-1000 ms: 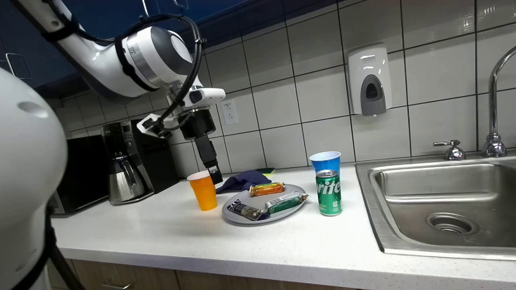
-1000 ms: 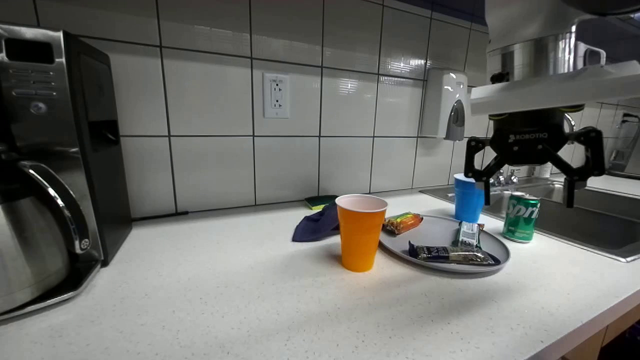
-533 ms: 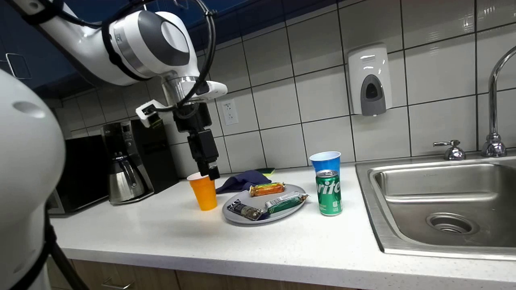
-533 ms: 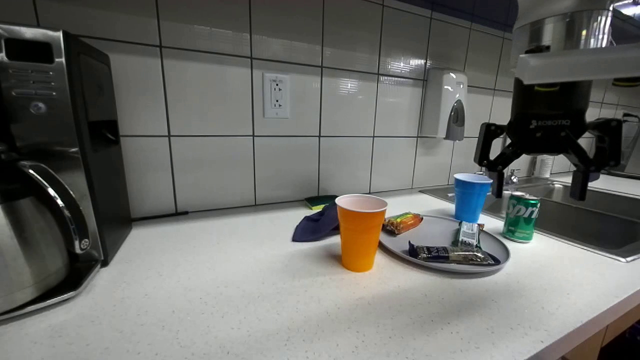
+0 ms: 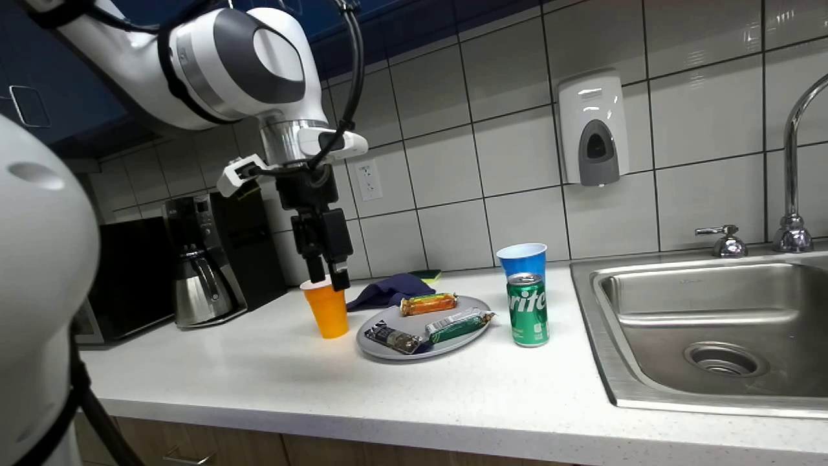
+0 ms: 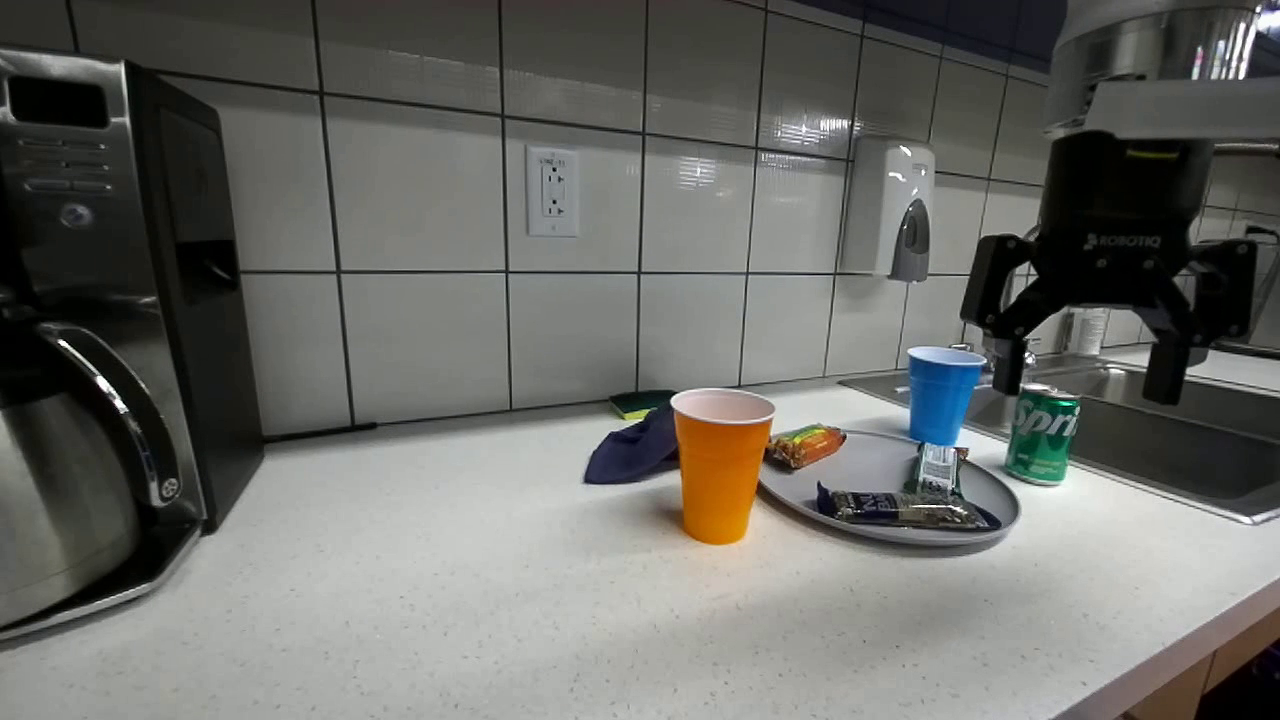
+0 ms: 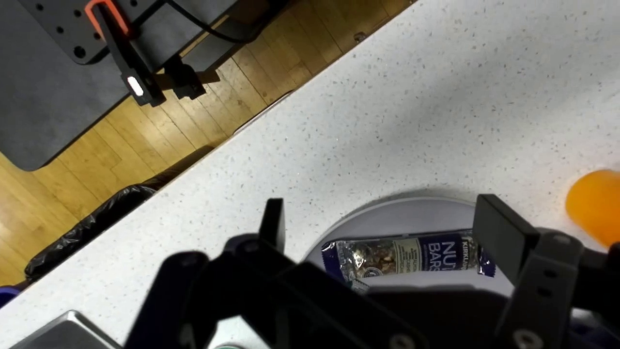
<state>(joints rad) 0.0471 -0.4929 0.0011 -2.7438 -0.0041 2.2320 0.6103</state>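
Kirkland nut bar [image 7: 411, 256] lies untouched on the gray plate [image 7: 407, 216]; my tool [image 6: 1087, 382] hangs higher, spread and empty, so grasping looks not yet begun.

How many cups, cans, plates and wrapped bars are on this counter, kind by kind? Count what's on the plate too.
Cups: 2 (orange cup, blue cup)
Cans: 1 (green can)
Plates: 1 (gray plate)
Wrapped bars: 3 (orange bar, green bar, dark nut bar)
Total: 7
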